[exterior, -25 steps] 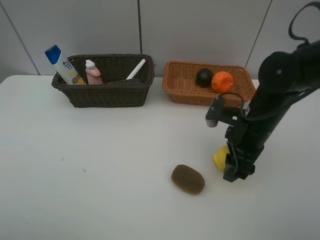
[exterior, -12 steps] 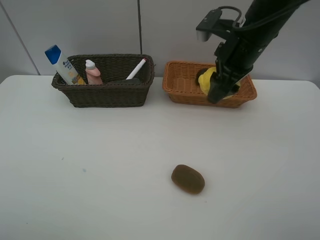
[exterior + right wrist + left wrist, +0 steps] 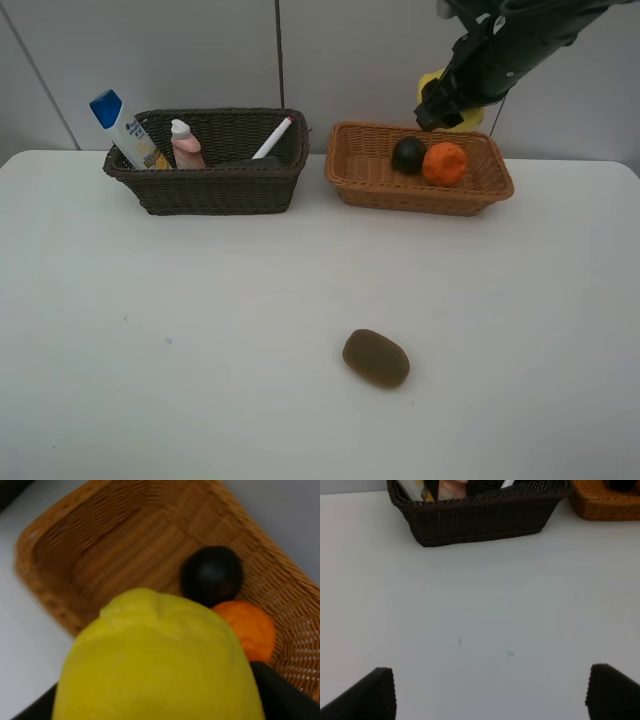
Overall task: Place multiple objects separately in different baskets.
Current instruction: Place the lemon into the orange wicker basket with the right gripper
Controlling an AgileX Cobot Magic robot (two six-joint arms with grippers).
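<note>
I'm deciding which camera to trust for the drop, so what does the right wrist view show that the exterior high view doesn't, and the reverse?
Only the right wrist view shows the lemon close up, filling the foreground above the tan basket's bare woven floor.

Only the exterior high view shows the right hand raised above the back of that basket, the kiwi alone on the table, and the dark basket holding the shampoo bottle, pink bottle and marker.

Both show the mangosteen beside the orange in the tan basket.
</note>
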